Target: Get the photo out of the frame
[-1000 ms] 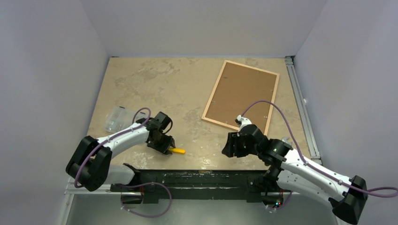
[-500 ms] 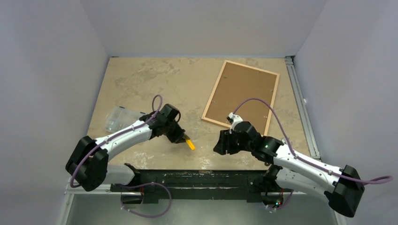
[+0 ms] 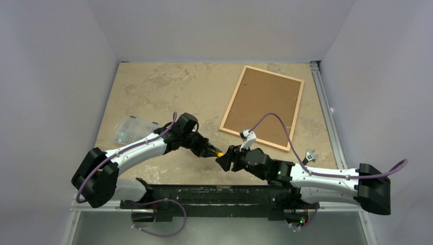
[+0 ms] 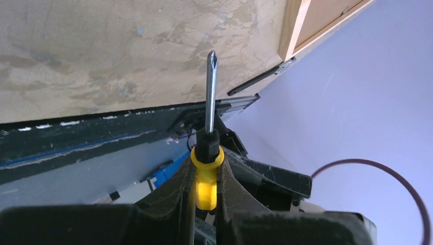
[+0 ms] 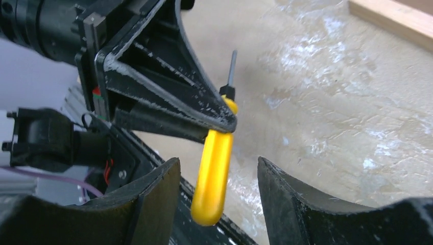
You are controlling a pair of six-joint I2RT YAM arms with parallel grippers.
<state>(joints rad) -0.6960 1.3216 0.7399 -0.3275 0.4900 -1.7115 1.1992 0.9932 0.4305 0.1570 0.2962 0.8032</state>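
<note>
Well, the left gripper (image 3: 210, 150) is clamped on a yellow screwdriver (image 5: 213, 168). The right gripper (image 3: 223, 159) is spread wide either side of its handle, not touching. Farther right, the frame (image 3: 233, 98) lies back-up on the table (image 3: 168, 87).

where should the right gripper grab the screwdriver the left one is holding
Probably on the bare butt half of the yellow handle of the screwdriver, coming from the butt end, opposite the metal shaft. The left gripper is clamped on the handle near the collar, leaving only that rounded lower part free. The right gripper has its open fingers either side of it.
</note>
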